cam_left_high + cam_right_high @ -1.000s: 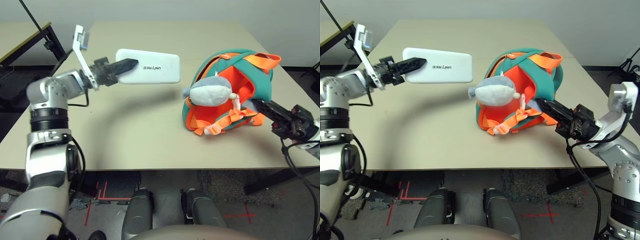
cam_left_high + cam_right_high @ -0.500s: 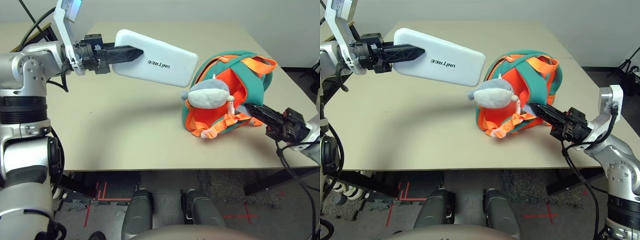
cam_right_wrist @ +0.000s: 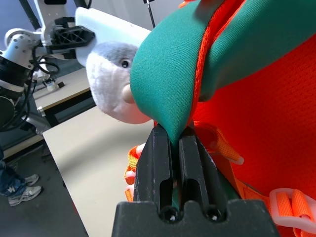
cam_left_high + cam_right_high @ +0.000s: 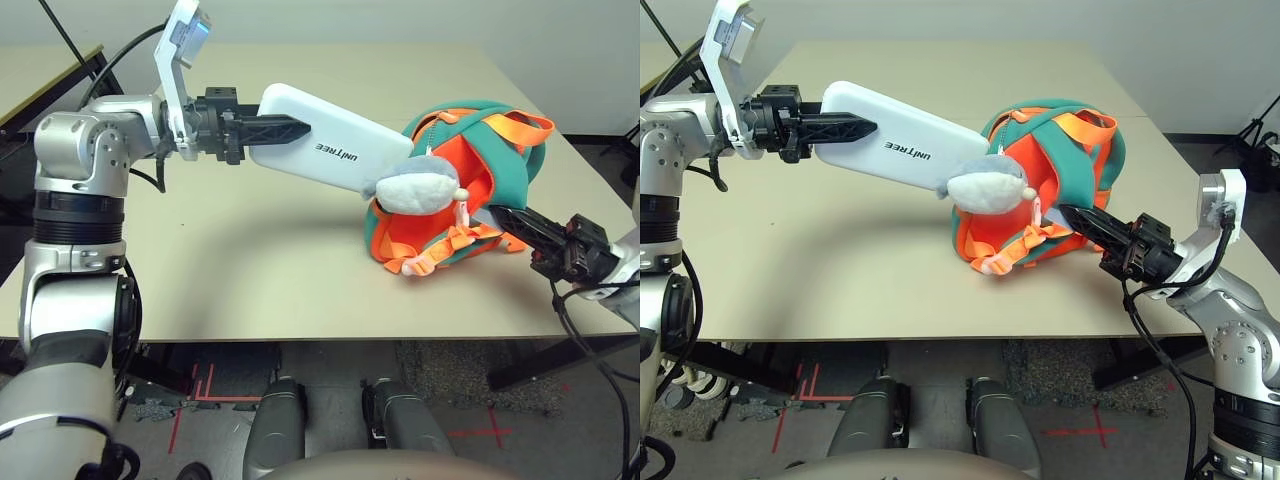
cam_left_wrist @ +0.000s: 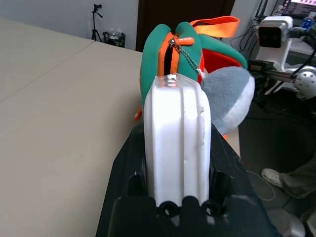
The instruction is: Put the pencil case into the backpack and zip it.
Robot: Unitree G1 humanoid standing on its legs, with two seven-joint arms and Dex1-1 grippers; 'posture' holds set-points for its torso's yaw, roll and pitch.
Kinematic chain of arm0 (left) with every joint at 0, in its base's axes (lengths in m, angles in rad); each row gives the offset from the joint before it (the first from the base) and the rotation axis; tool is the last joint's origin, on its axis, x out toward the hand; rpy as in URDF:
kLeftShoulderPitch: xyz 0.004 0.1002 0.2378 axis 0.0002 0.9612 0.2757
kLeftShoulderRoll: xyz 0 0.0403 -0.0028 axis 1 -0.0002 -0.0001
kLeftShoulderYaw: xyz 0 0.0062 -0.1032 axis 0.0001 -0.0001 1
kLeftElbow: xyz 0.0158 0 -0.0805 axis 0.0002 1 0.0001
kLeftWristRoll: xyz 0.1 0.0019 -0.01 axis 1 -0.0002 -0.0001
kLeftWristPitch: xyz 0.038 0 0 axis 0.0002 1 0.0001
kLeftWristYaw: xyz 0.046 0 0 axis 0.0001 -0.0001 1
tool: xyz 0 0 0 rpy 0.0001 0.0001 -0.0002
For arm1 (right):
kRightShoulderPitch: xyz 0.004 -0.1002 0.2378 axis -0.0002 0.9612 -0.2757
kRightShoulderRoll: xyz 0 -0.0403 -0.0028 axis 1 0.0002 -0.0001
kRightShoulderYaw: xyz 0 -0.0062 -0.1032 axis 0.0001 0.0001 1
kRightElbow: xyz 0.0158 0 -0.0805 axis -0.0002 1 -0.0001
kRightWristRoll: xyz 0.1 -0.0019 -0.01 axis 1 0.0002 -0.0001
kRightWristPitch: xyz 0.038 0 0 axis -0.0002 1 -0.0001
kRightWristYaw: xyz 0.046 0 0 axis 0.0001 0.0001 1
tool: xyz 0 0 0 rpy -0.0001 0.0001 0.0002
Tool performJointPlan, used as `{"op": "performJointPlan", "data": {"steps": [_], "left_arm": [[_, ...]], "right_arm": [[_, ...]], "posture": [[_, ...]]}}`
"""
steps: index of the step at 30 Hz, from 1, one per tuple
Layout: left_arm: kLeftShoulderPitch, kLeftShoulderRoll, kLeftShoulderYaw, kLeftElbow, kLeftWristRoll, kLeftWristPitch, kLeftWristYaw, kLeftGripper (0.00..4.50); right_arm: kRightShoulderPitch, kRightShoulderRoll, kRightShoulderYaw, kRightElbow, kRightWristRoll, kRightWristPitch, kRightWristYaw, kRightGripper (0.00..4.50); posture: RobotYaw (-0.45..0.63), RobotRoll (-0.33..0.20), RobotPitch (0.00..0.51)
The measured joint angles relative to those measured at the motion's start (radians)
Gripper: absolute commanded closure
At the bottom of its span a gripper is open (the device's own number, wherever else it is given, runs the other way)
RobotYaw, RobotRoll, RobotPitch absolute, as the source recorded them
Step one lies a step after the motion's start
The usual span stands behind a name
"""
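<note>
Left wrist view — pencil case between left tool's fingers, gripped — backpack just beyond.

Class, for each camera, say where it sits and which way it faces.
Left and right eyes: head, facing forward and down at table and backpack; both forearms show.
Left wrist: along left gripper, past the pencil case to the backpack; its fingers show.
Right wrist: along right gripper to the backpack; its fingers show.
Wrist views share the plush toy.
</note>
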State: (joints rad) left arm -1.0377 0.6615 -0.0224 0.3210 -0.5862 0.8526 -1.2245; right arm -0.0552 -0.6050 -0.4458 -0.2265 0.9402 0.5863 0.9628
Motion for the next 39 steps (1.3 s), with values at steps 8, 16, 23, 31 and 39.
{"op": "performJointPlan", "data": {"steps": [8,16,23,31,39], "left_arm": [[-0.02,-0.064,-0.002,0.053,0.045,-0.071,0.0,3.21],[-0.066,-0.16,-0.021,0.088,0.111,-0.138,0.035,3.22],[-0.051,-0.252,-0.101,0.088,0.172,-0.181,0.063,3.22],[-0.04,-0.363,-0.125,0.105,0.242,-0.265,0.129,3.22],[0.035,-0.478,-0.147,0.129,0.306,-0.383,0.244,3.22]], "right_arm": [[0.003,0.0,0.0,-0.004,0.004,0.0,-0.012,4.5],[0.016,0.0,-0.002,-0.009,0.012,-0.001,-0.021,4.5],[0.023,0.008,0.0,-0.015,0.012,-0.003,-0.025,4.5],[0.03,0.011,-0.001,-0.025,0.013,-0.008,-0.032,4.5],[0.031,0.014,-0.001,-0.028,0.013,-0.011,-0.033,4.5]], "posture": [[0.03,0.0,0.046],[0.03,0.0,0.051],[0.02,0.0,0.047],[0.01,0.0,0.049],[0.02,0.0,0.05]]}}
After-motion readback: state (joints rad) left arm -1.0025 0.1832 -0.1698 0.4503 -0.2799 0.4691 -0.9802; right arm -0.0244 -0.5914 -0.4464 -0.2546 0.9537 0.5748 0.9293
